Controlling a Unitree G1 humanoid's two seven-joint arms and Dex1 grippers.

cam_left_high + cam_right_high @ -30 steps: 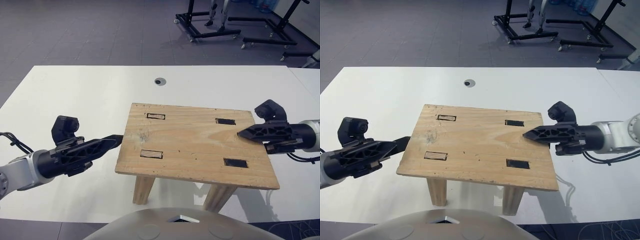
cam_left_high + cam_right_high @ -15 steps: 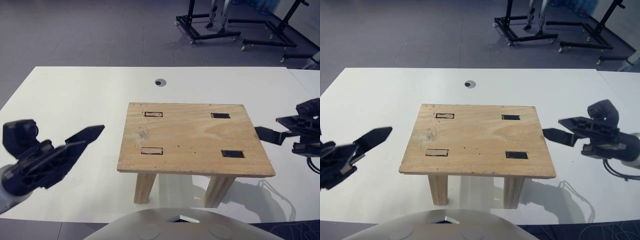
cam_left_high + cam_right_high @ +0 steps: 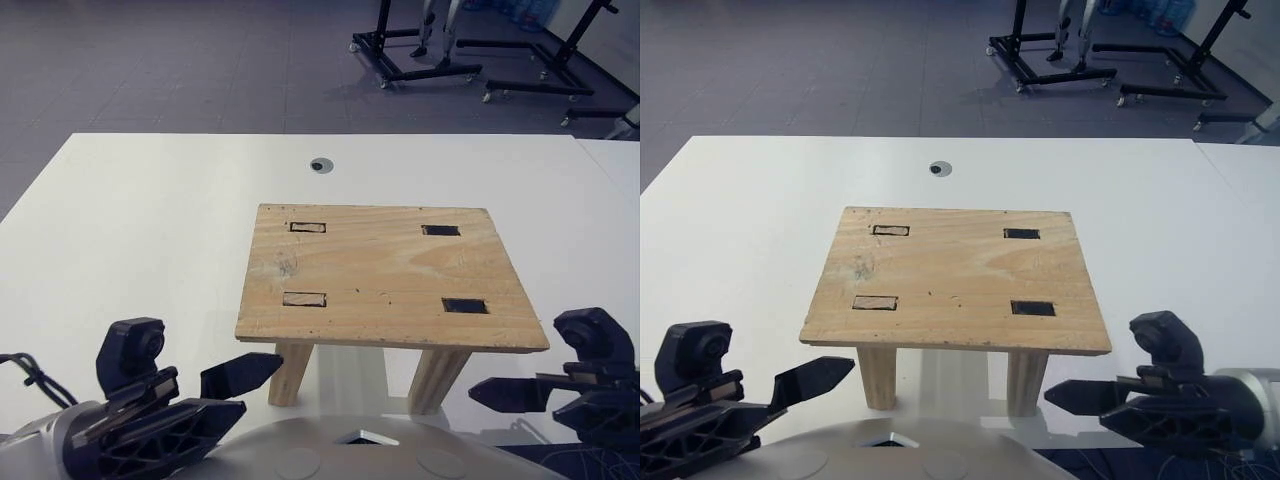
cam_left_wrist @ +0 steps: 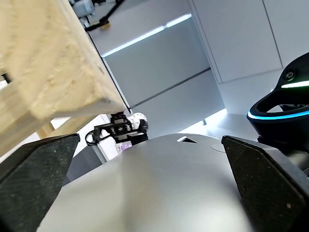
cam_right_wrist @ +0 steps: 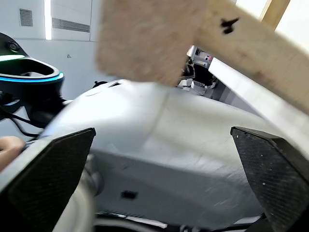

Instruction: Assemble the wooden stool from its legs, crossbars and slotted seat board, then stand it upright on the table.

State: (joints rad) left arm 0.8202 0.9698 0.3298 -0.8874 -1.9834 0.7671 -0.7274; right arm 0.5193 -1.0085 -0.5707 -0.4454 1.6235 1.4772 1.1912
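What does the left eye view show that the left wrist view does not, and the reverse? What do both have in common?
Left eye view alone: the top of the stool with its four slots, two front legs standing on the white table, and the right gripper. Left wrist view alone: the seat's edge seen from below, and both fingers of the left gripper, set wide apart. Shared: the stool and the left gripper.

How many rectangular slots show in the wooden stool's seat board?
4, all in the light wooden seat board: far-left slot, far-right slot, near-left slot, near-right slot. None seems hidden.
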